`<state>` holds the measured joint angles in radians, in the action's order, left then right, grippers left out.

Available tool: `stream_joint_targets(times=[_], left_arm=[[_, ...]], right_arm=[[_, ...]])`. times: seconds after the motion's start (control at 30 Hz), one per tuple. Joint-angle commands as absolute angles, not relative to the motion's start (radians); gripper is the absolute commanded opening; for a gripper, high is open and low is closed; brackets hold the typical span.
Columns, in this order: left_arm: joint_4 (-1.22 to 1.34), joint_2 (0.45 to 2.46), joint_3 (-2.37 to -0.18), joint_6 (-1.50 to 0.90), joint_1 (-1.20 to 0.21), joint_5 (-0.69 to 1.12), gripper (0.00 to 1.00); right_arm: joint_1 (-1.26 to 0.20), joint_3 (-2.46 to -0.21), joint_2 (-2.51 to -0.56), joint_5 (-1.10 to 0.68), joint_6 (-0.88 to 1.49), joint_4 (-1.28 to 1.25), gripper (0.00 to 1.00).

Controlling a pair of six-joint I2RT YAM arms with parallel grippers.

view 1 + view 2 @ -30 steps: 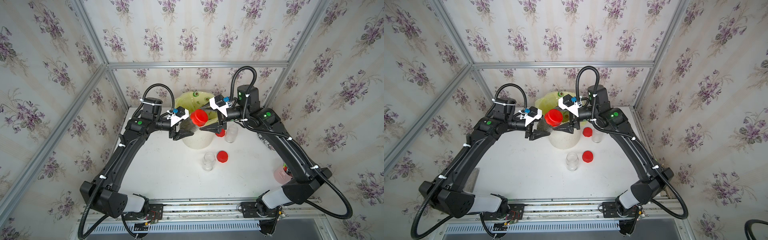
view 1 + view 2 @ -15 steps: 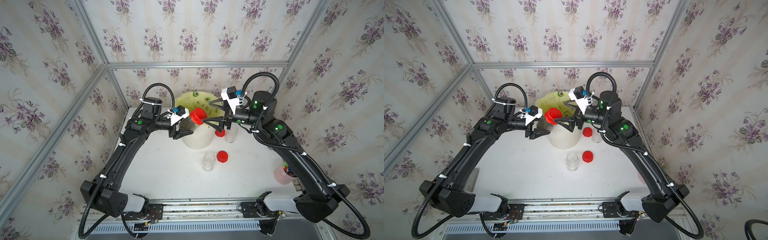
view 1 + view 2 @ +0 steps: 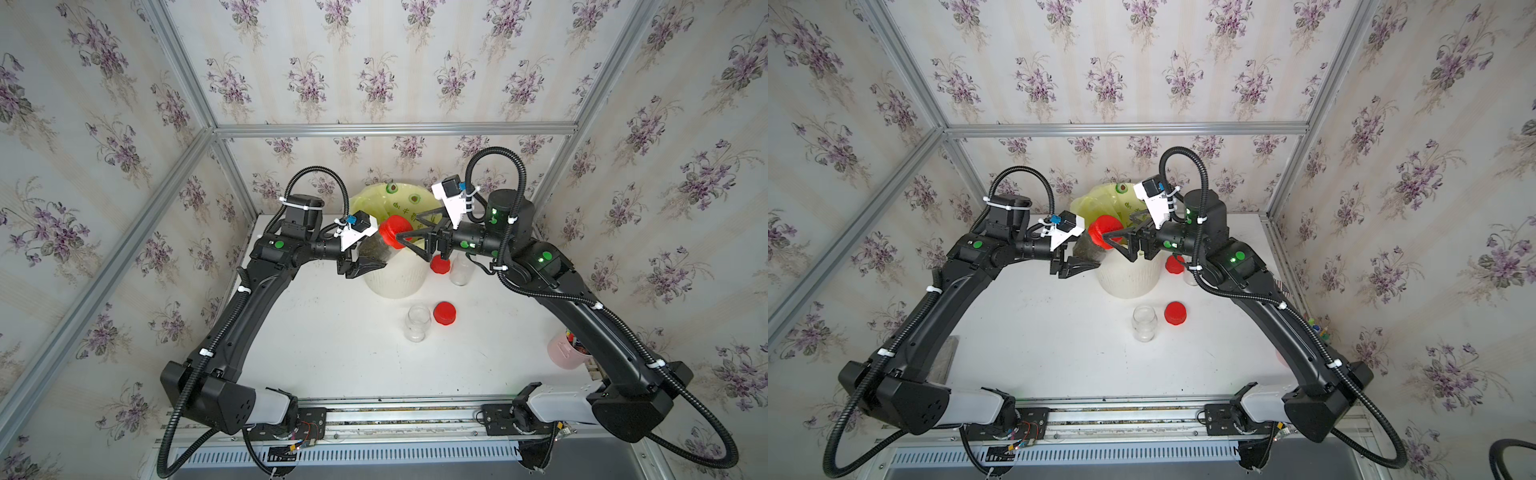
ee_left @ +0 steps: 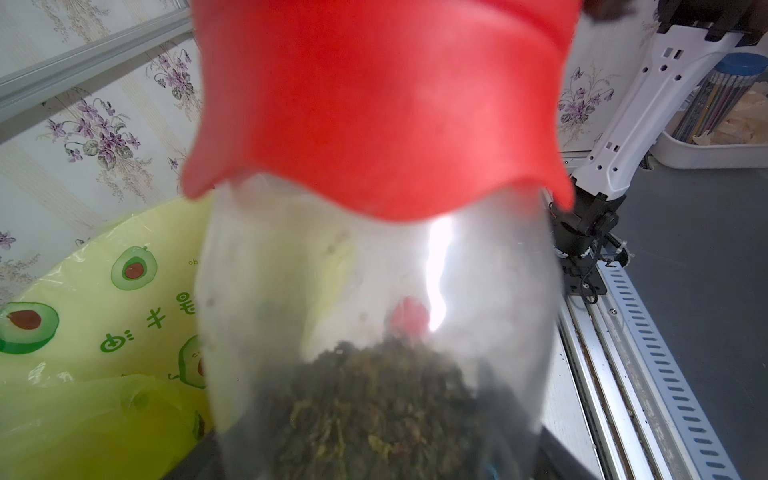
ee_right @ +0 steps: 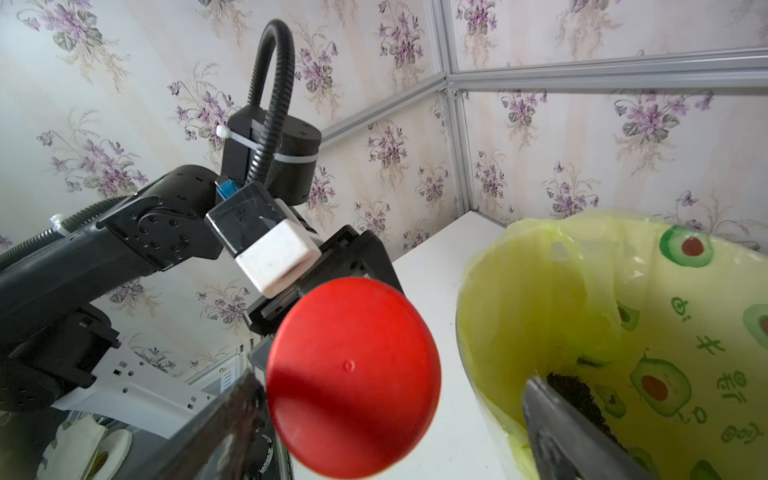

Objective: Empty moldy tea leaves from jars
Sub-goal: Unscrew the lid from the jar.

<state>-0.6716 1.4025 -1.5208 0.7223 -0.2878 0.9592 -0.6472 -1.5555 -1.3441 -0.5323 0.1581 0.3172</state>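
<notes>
My left gripper (image 3: 368, 259) is shut on a clear jar (image 3: 376, 249) held on its side over the near rim of the bin (image 3: 395, 282). Dark tea leaves (image 4: 374, 407) fill the jar's lower part. Its red lid (image 3: 392, 230) is on and points at my right gripper (image 3: 407, 227). That gripper is open, with one finger on each side of the lid (image 5: 353, 374), and I see no grip on it. A little tea (image 5: 573, 386) lies inside the yellow-green liner (image 5: 582, 311). An empty open jar (image 3: 417, 322) stands on the table in front of the bin.
A loose red lid (image 3: 444, 312) lies beside the empty jar. Another clear jar (image 3: 461, 270) with a red lid (image 3: 439, 264) next to it stands right of the bin, under my right wrist. A pink cup (image 3: 567, 353) sits at the table's right edge.
My right arm swung outward and turned its gripper sideways toward the jar, bringing its open fingers to either side of the lid. The left gripper has kept the jar nearly still.
</notes>
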Motion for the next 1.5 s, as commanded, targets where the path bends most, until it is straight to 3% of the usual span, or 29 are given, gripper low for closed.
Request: stream_joint_targets(times=[0.0, 0.37, 0.6, 0.93, 1.47], left_arm=[[-0.659, 1.401, -1.527, 0.727, -0.287, 0.974, 0.75], [-0.66, 1.404, -1.53, 0.725, -0.287, 0.979, 0.75], [-0.659, 1.405, -1.53, 0.725, -0.286, 0.982, 0.76], [-0.659, 1.404, -1.53, 0.724, -0.287, 0.983, 0.76], [-0.66, 1.398, -1.526, 0.727, -0.287, 0.983, 0.76]], right_arm=[[-0.656, -1.56, -1.351, -0.505, 0.169, 0.314, 0.96], [-0.68, -1.592, -1.382, -0.52, 0.155, 0.307, 0.89], [-0.68, -1.607, -1.402, -0.536, 0.134, 0.316, 0.67], [-0.68, -1.638, -1.416, -0.617, 0.038, 0.343, 0.47], [-0.643, -1.816, -1.52, -0.715, -0.296, 0.559, 0.42]])
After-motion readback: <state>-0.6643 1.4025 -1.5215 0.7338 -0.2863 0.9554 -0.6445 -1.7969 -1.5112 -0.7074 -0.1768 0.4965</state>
